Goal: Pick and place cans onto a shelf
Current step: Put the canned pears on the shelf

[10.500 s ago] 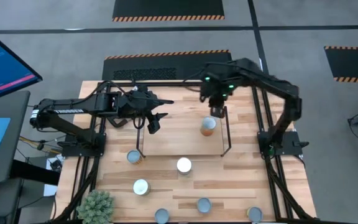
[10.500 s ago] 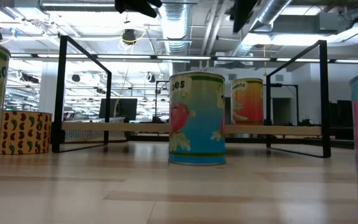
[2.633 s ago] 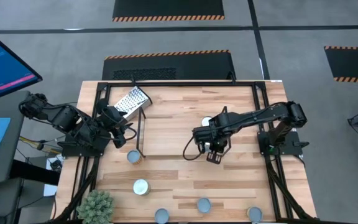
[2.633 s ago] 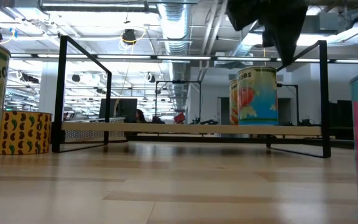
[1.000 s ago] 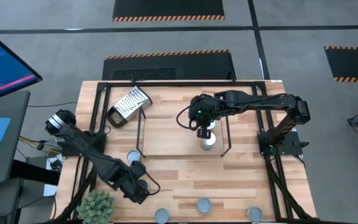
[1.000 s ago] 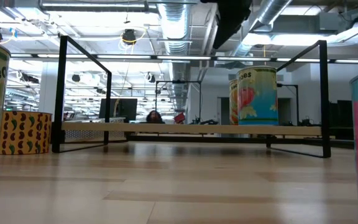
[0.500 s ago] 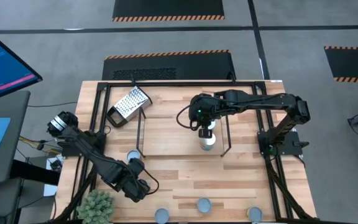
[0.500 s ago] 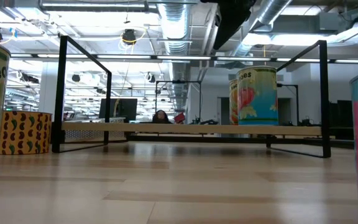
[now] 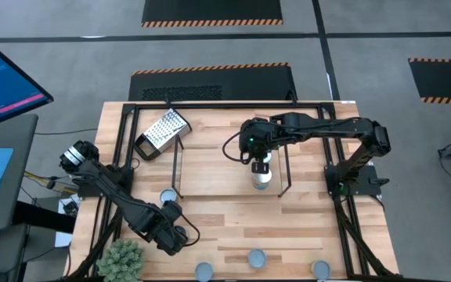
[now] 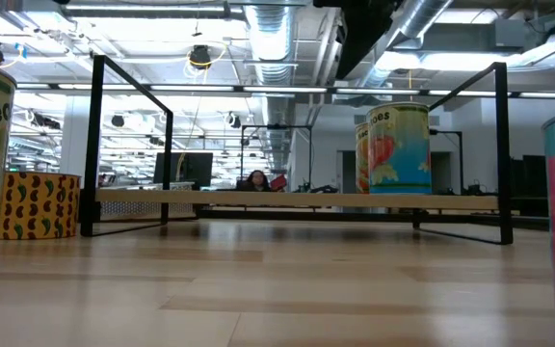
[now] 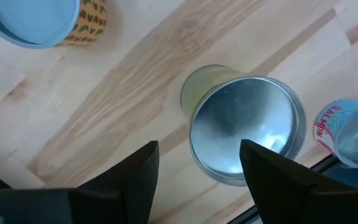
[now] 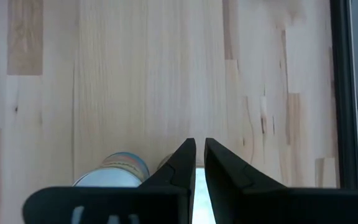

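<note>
Surface [image 9: 210, 200]: pale wood planks with visible grain, edged by a black metal frame.

Shelf [image 9: 229, 193]: thin black wire rods over a light wood board, long axis running left to right, set mid-surface toward the far edge.

Grater [image 9: 161, 131]: perforated metal with black handle, lying flat near the far left corner.

Cans: all upright, lids up. One with a fruit label and shiny lid [image 9: 261, 174] stands on the shelf's right part. Others stand along the near edge [image 9: 255, 257]; one with a tan patterned side [image 9: 167, 197] is near the left edge.

Right gripper [image 9: 261, 163]: above the shelf can, fingers [image 12: 182, 163] nearly pressed together, holding nothing.

Left gripper [image 11: 199, 163]: over a silvery-lidded can [image 11: 247, 127] near the near left corner, fingers [image 11: 138, 167] spread either side, not yet touching.
</note>
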